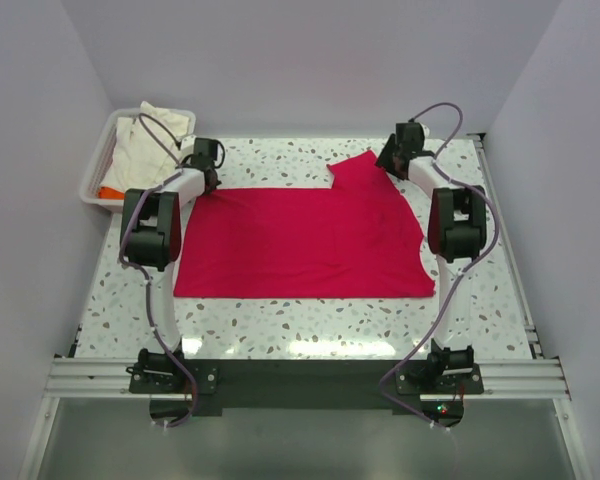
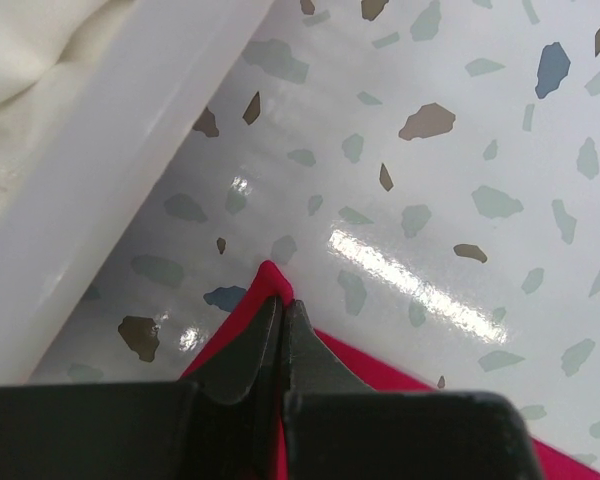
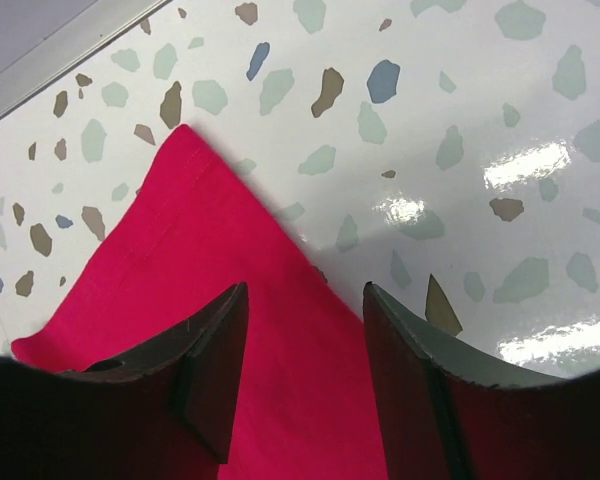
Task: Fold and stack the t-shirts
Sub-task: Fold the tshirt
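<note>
Left gripper [image 2: 282,305]: my jaws stand together, pinched on the far left corner of the plain crimson-red cloth t-shirt [image 1: 300,240]. In the left wrist view a small tip of red cloth shows just beyond my fingertips, lying on the speckled terrazzo worktop [image 1: 280,320]. Right gripper [image 3: 305,290]: my jaws stand apart above the shirt's sleeve, which points toward the far edge of the worktop. Red cloth fills the gap beneath and between the two fingers [image 3: 215,350], and the sleeve's pointed end lies just ahead of them. I cannot tell whether these fingers touch the cloth. The red shirt itself lies spread flat across the middle of the worktop, its near hem running roughly parallel to the near edge, well apart from both arm bases. A white rectangular plastic tray [image 1: 92,175] sits at the far left corner, just beside my left gripper, its wall close to the pinched corner. It holds a bunched cream-white cloth t-shirt [image 1: 145,140], with a strip of orange fabric [image 1: 108,190] showing at the tray's near end.
</note>
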